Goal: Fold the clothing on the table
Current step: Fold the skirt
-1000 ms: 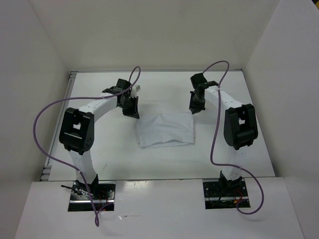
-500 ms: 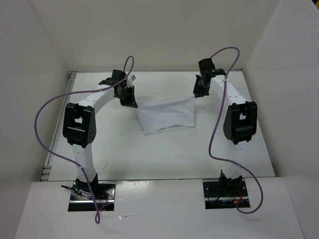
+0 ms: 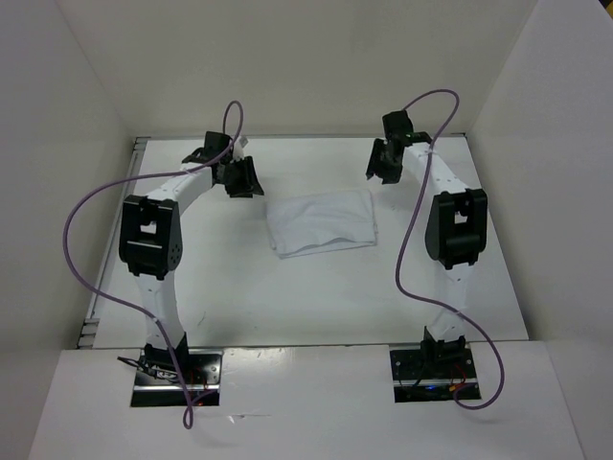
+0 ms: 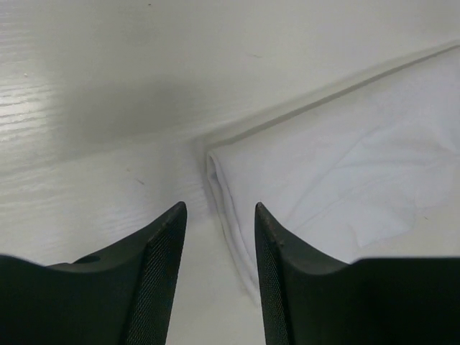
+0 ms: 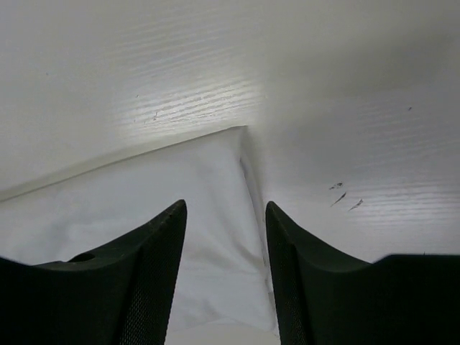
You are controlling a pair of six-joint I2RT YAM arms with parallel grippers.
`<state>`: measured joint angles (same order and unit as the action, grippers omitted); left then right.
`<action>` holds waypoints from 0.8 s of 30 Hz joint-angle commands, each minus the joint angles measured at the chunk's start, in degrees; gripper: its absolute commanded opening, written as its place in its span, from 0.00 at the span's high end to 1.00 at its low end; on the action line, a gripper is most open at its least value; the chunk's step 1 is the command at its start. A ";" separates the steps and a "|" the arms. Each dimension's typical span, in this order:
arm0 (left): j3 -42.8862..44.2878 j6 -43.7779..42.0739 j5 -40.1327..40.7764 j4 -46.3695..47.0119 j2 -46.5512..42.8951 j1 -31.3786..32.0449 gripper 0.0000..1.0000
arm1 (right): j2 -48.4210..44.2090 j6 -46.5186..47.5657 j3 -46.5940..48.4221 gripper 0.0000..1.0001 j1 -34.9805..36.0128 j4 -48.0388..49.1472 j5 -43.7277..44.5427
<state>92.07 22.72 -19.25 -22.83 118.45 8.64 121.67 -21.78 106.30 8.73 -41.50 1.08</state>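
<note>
As two grippers (image 3: 249, 180) (image 3: 379, 169) gape, one clothing (image 3: 321, 222).

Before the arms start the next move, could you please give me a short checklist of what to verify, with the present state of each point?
1. Left gripper open, nothing between its fingers: ok.
2. Right gripper open, nothing between its fingers: ok.
3. Clothing lies on the table as one compact rectangle, held by neither gripper: ok.
4. A far corner of the clothing shows in each wrist view: ok.
5. Layers lined up along the near edge: cannot tell, too small from above.
6. Surface of the clothing smooth: not ok, wrinkles show.
</note>
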 commanded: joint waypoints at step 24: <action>-13.59 0.05 -16.61 1.39 -15.01 2.08 0.51 | 0.33 2.27 -20.25 0.61 -1.96 8.80 -10.93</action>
<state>76.09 22.92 -32.56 -21.87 106.21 10.92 120.33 -19.88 87.68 7.07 -34.92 -9.15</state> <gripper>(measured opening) 0.494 0.392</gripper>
